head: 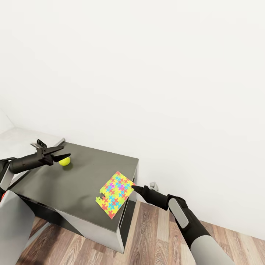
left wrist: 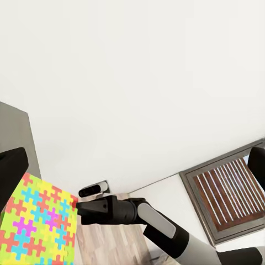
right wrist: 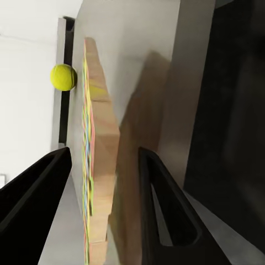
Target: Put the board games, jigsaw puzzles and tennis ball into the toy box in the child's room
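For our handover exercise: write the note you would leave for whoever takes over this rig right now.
Left pincer: open, empty, hovering just by the tennis ball on the dark table.
Right pincer: closed on the edge of the jigsaw puzzle, which is lifted above the table.
Done: nothing confirmed from these views.
Left: carry the puzzle to the toy box; then the ball and remaining toys.

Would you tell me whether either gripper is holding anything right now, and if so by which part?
The puzzle is held. The right gripper is closed on the puzzle's edge, holding it above the table. The left gripper is open above the ball.
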`<state>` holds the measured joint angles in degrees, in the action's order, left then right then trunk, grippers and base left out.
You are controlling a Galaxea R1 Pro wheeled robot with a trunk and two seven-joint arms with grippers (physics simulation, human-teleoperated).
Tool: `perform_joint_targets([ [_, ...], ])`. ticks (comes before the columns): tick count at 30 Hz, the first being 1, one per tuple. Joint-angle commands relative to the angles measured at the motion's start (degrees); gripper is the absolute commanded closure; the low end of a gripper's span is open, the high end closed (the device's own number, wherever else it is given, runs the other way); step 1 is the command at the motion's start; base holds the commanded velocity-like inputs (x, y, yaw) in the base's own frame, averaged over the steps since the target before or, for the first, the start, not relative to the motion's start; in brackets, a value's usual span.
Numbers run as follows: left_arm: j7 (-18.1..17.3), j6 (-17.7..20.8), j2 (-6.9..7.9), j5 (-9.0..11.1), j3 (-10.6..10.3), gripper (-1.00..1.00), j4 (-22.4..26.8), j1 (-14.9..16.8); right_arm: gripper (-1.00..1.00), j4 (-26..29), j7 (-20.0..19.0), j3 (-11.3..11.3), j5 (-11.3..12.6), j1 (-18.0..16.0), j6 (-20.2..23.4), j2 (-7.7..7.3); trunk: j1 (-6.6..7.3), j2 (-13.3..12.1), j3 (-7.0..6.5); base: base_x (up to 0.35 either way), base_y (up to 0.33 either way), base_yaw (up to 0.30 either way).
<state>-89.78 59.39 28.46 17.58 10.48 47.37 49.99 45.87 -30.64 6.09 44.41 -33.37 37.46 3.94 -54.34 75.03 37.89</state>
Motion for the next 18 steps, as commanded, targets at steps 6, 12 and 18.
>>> perform_joint_targets([
  [6, -0.2, 0.6, 0.03, 0.0, 0.0, -1.0, 0.0, 0.0, 1.0, 0.0, 0.1, 0.0, 0.2, 0.0, 0.3, 0.05, 0.66, -1.2, -0.49, 0.0, 0.0, 0.0],
  [12, -0.2, 0.6, 0.02, 0.0, 0.0, -1.0, 0.0, 0.0, 1.0, 0.0, 0.1, 0.0, 0.2, 0.0, 0.3, 0.04, 1.98, -3.6, -1.57, 0.0, 0.0, 0.0],
  [18, -0.2, 0.6, 0.02, -0.1, 0.0, -1.0, 0.0, 0.0, 1.0, 0.1, 0.1, 0.0, 0.2, 0.0, 0.3, 0.07, 3.3, -6.0, -2.64, 0.0, 0.0, 0.0],
])
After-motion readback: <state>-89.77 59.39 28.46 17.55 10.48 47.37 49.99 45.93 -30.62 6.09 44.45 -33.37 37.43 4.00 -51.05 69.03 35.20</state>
